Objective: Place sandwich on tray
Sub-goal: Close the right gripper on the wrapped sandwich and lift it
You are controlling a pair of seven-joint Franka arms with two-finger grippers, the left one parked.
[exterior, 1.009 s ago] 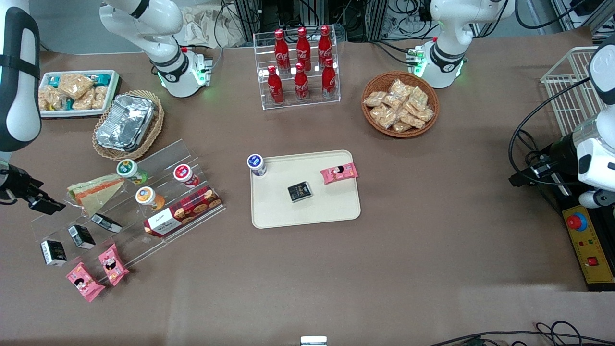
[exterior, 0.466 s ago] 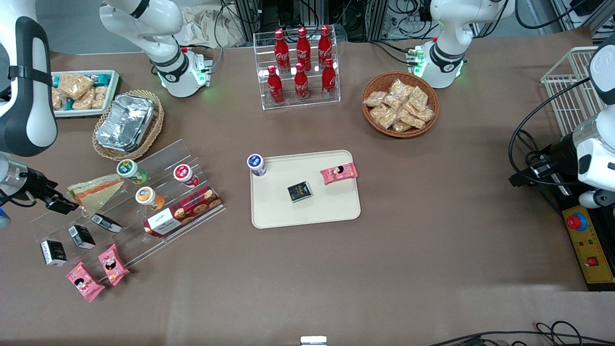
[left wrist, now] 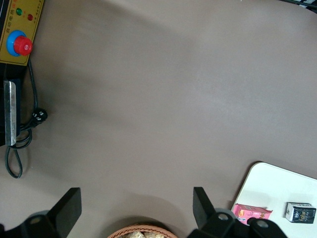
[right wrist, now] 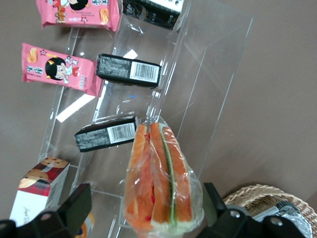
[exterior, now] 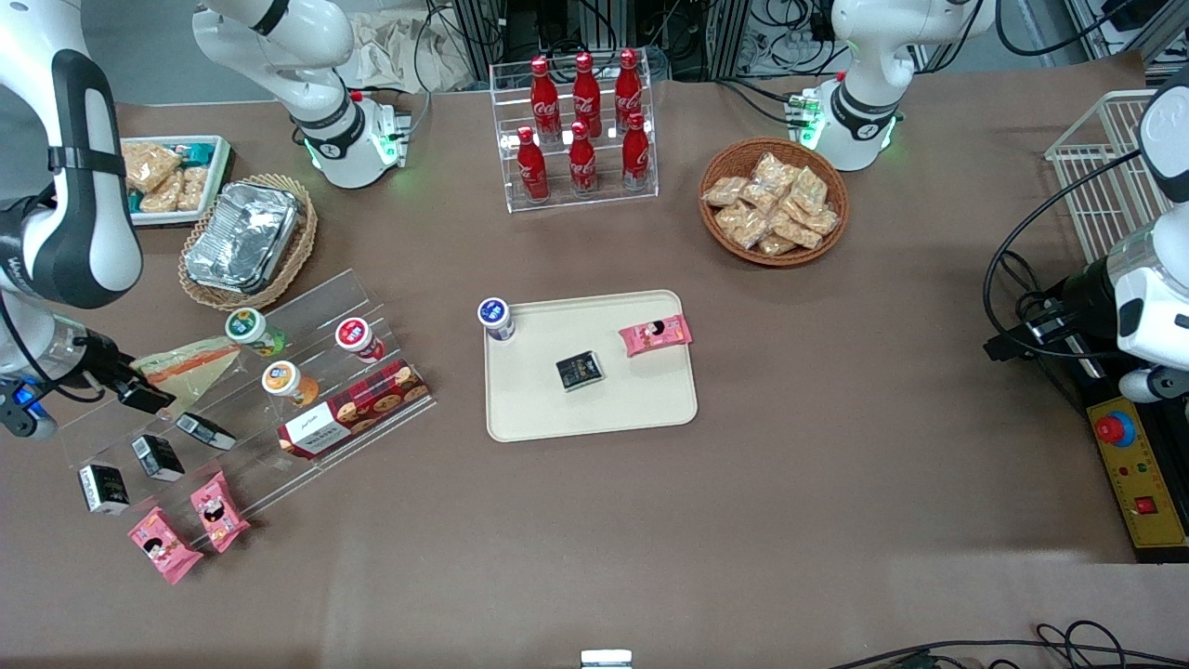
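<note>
Moved gripper [exterior: 139,395] in from the desk edge, to well above sandwich [exterior: 186,366] on clear stepped rack [right wrist: 198,89]; jaws spread wide over it, nothing grasped; tray [exterior: 650,409] mid-desk, well apart; pickup looked imminent

Sandwich [right wrist: 159,178]: orange and green filling. Tray [exterior: 641,400]: cream-beige. Counter [exterior: 836,390]: brown. Tool [right wrist: 143,210]: black, at the sandwich.

Your right arm hovers well above its own end of the table, gripper [exterior: 149,398] [right wrist: 143,210] spread wide, fingers apart.
</note>
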